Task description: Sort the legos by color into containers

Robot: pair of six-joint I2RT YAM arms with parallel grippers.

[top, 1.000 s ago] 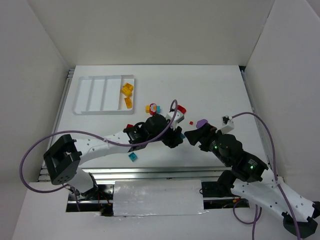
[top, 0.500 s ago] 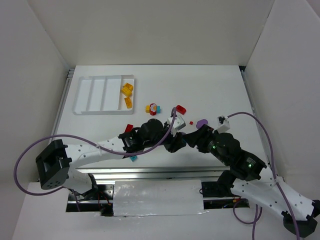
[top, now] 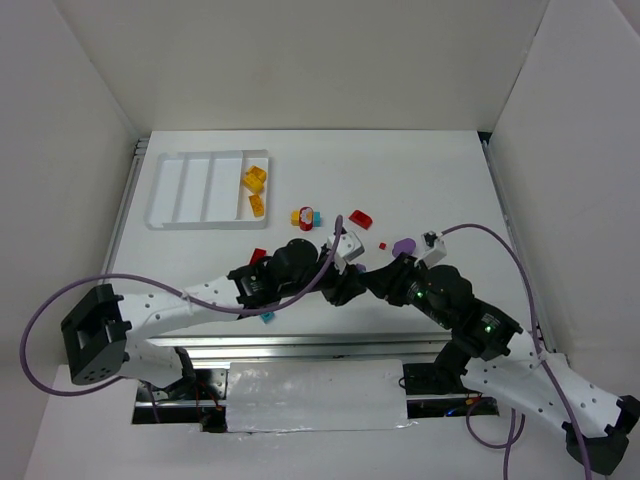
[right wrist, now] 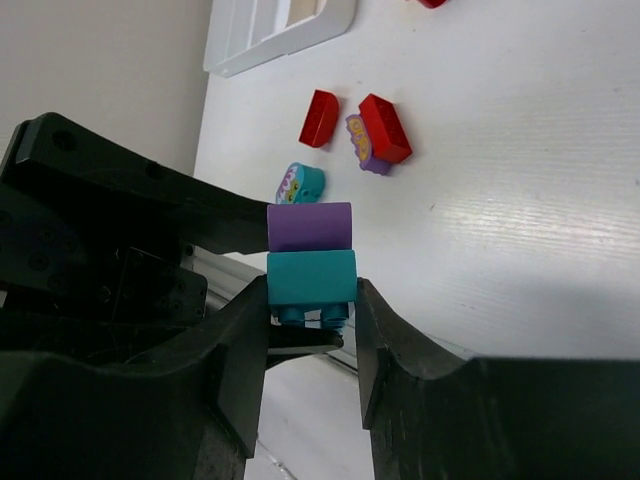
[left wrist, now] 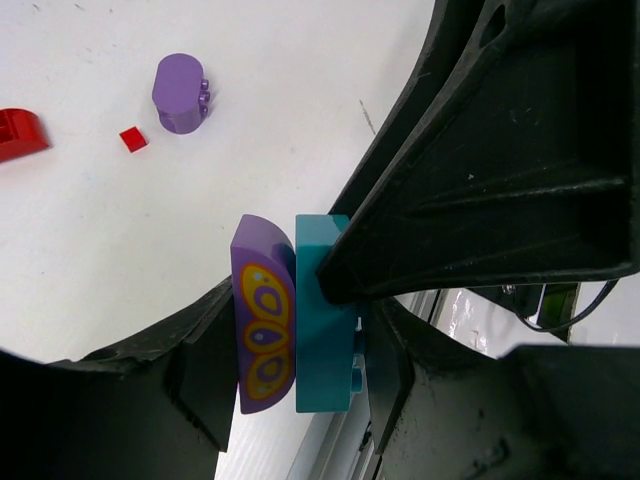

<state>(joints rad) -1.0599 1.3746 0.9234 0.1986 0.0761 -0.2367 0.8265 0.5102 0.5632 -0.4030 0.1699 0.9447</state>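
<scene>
Left gripper (top: 345, 286) and right gripper (top: 373, 281) meet at near centre, both arms stretched high over the table, well apart from the far-left tray (top: 200, 224). Left wrist: its jaws pinch the stacked pair (left wrist: 268, 320) end to end. Right wrist: its jaws press the teal brick (right wrist: 311, 277) by its sides, probably to separate the colours.

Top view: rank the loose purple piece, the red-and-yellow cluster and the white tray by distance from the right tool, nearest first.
1. Loose purple piece, just beyond the right tool.
2. Red-and-yellow cluster, farther back left.
3. White tray, far-left corner.
</scene>
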